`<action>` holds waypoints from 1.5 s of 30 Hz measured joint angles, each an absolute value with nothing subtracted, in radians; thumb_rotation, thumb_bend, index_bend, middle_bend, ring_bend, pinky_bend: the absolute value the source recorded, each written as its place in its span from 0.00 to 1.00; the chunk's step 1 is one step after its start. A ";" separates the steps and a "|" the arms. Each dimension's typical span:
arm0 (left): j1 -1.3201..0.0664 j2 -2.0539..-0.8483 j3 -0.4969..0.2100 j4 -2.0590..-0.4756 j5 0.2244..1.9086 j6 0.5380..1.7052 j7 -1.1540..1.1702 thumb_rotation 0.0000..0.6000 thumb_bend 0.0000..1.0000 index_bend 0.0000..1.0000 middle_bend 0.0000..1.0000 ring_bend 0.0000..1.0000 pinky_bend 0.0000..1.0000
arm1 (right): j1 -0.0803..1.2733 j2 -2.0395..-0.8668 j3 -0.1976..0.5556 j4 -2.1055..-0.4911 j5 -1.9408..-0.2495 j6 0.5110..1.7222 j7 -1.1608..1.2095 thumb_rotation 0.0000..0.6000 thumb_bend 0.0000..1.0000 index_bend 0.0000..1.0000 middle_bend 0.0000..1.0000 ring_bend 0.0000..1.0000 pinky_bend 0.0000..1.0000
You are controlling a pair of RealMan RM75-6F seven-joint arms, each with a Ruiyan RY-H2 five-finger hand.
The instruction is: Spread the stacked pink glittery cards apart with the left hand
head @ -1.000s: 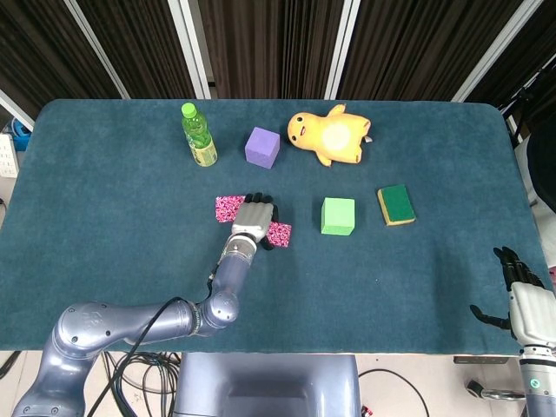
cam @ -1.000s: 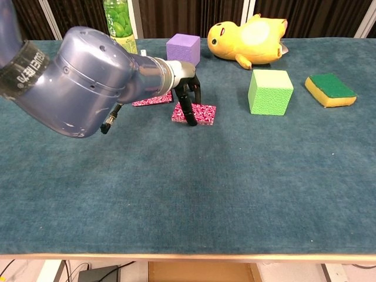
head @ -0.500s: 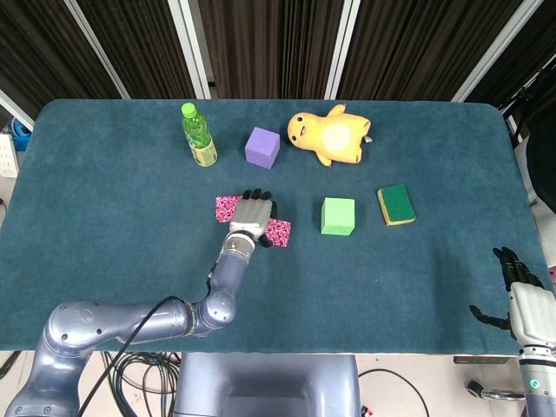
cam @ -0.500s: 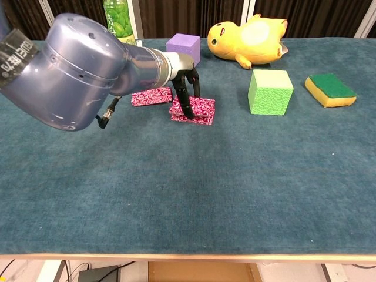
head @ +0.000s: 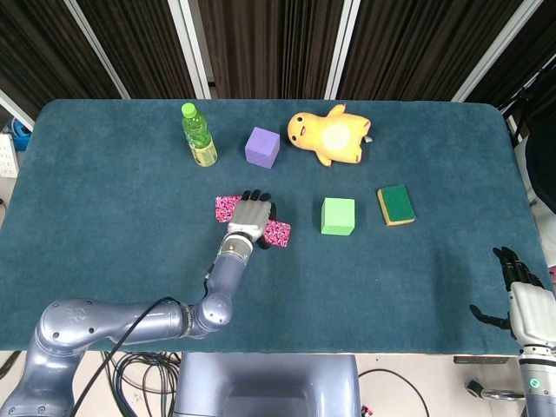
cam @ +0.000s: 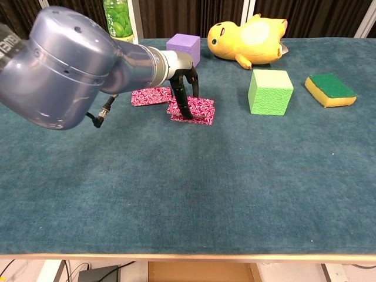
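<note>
Two pink glittery cards lie apart on the blue cloth, with a third held above the right one. One card sits to the left, the other card to the right and nearer. My left hand reaches between them, and its dark fingertips are just above the right card. It grips the third card. My right hand hangs off the table's near right corner, fingers apart and empty.
A purple cube stands just beyond the cards, with a green bottle to its left. A yellow plush, a green cube and a green-and-yellow sponge lie to the right.
My left hand has risen a little, lifting a card off the right one. The right hand has not moved.
</note>
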State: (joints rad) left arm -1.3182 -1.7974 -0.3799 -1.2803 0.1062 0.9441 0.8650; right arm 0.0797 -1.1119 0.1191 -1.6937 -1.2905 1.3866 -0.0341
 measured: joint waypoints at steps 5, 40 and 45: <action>-1.290 -1.745 -0.363 -1.375 0.113 0.990 0.870 1.00 0.26 0.51 0.18 0.00 0.00 | 0.079 -1.111 0.119 -1.695 -1.290 1.387 -0.033 1.00 0.16 0.08 0.05 0.13 0.23; -1.118 -1.634 -0.203 -1.593 0.247 1.068 0.801 1.00 0.19 0.43 0.16 0.00 0.00 | 0.080 -1.107 0.121 -1.704 -1.278 1.382 -0.040 1.00 0.16 0.08 0.05 0.13 0.23; -1.124 -1.626 -0.197 -1.600 0.229 1.055 0.826 1.00 0.15 0.39 0.14 0.00 0.00 | 0.079 -1.107 0.120 -1.705 -1.276 1.382 -0.041 1.00 0.16 0.08 0.05 0.13 0.23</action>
State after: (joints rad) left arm -1.1244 -1.6265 -0.1965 -1.6002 0.2289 1.0550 0.8257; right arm 0.0794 -1.1075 0.1202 -1.7050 -1.2762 1.3823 -0.0406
